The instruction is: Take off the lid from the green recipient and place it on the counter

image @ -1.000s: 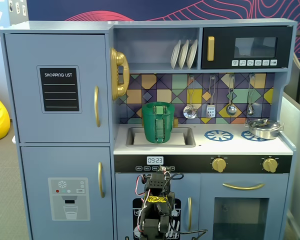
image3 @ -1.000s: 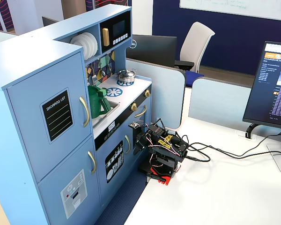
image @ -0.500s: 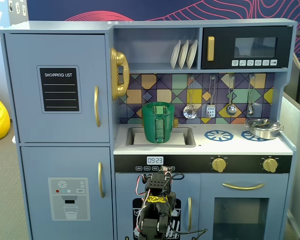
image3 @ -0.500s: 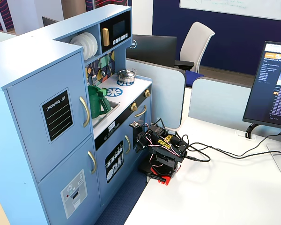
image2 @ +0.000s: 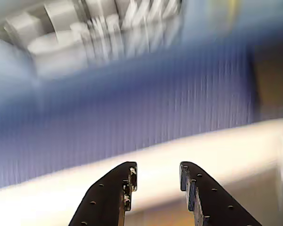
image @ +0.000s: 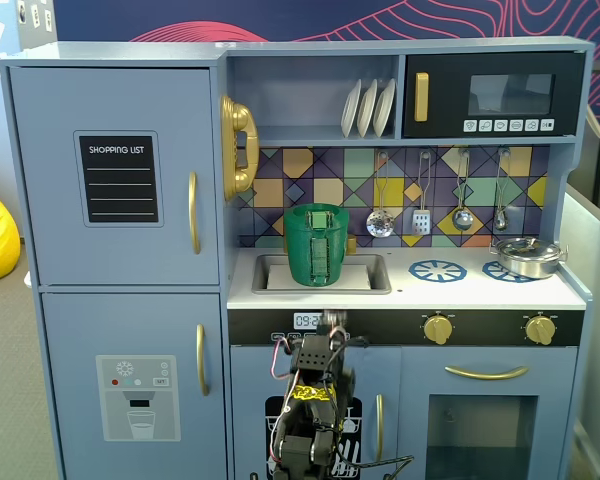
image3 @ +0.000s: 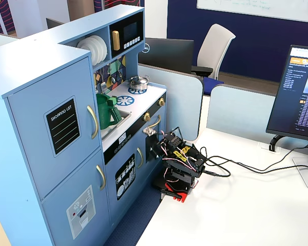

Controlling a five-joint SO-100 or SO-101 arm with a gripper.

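Starting out is the step right now: the arm is low down in front of the toy kitchen, and nothing has been grabbed. The pincer (image2: 157, 178) shows in the wrist view with its two dark fingers apart and nothing between them. That view is very blurry, so I cannot tell what the pincer points at.

The green recipient (image: 316, 245) stands upright in the grey sink (image: 365, 274), on the left part of the counter (image: 450, 291) in a fixed view. The lid (image: 316, 209) seems to sit on top of it, shut, but its knob is too small to make out. In a fixed view from the side, the green recipient (image3: 106, 110) is up high and well apart from the arm. A silver pot (image: 527, 256) sits on the far right burner.

Next, I think the arm has to lift up above the counter edge, reach over the sink, and come down on the middle of the lid with its fingers open. Then it can pinch the knob.
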